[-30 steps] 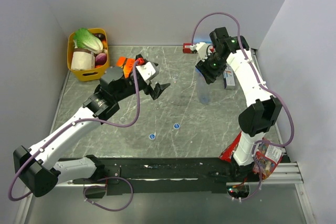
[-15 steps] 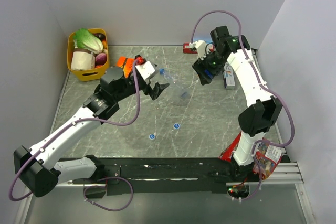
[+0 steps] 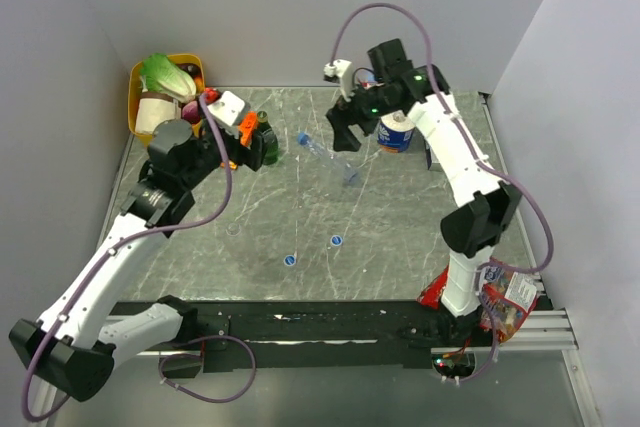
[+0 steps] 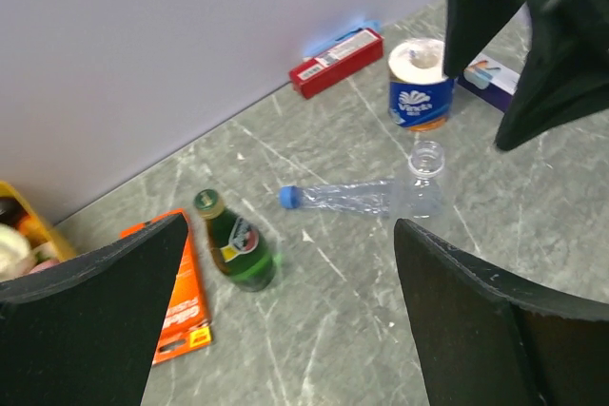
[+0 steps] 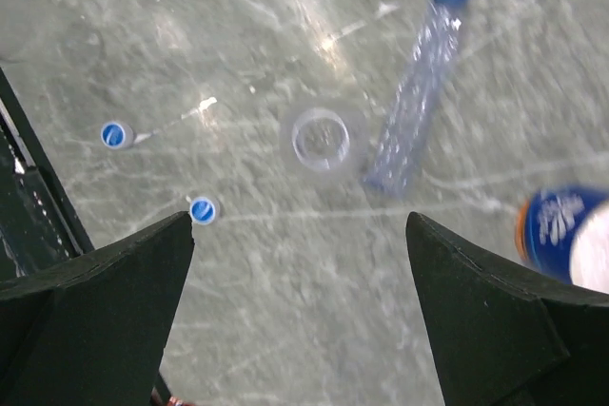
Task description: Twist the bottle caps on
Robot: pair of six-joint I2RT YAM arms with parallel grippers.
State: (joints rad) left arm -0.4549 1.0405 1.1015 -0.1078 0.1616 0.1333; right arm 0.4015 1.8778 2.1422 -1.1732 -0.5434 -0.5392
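Two robot arms reach from the near edge over a grey, marbled bench.
The left gripper hangs at the far left, just beside a dark green bottle and an orange packet, near a yellow basket of groceries. The right gripper, jaws apart, hovers by a blue-and-white paper roll. Between the grippers a clear bottle lies on its side wearing a blue cap; a second clear bottle sits close by. Two loose blue caps lie nearer the arms' bases.
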